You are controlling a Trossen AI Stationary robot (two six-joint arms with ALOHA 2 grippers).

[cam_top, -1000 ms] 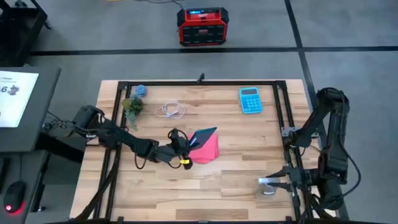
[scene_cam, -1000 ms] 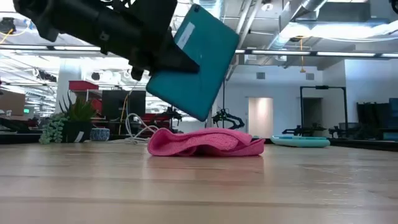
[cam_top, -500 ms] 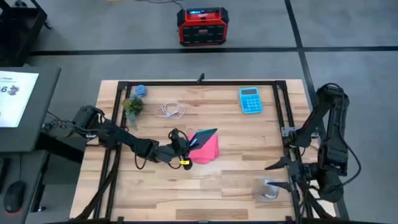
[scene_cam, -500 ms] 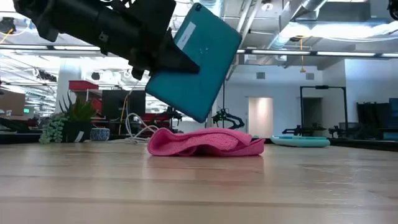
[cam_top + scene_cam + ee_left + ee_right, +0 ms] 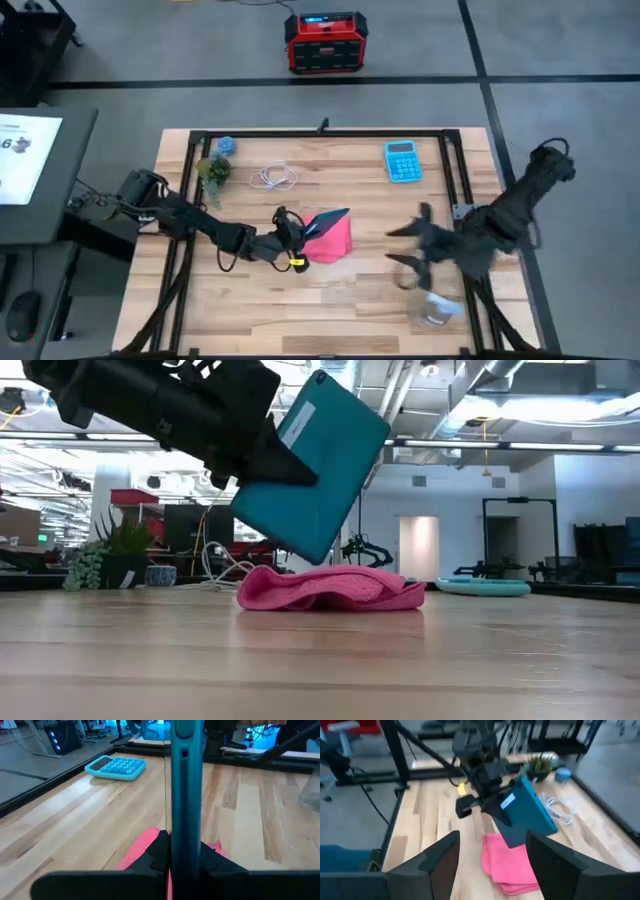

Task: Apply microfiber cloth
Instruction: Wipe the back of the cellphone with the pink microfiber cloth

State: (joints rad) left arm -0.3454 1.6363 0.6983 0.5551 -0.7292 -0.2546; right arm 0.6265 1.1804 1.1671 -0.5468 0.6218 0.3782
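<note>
The pink microfiber cloth lies crumpled on the table's middle, also seen in the low view. Above its left part hangs a teal phone, tilted on edge, with my left gripper shut on it. My right gripper hovers open to the right of the cloth, apart from it. In its wrist view its fingers frame the cloth and the phone farther off. My left gripper pinches the teal phone's two flat faces between its two fingers, at the end of the phone that faces the arm. The fingers come about level from the table's left. The phone is lifted clear of the cloth, standing on edge and tilted.
A blue calculator lies at the far right. A small plant, a white cable and a blue thing sit at the far left. A clear object lies near the front right. A black frame rims the table.
My right arm has swung from the table's near right corner toward the left, and its open gripper now hovers over the table beside the cloth. My left gripper keeps the phone above the cloth.
</note>
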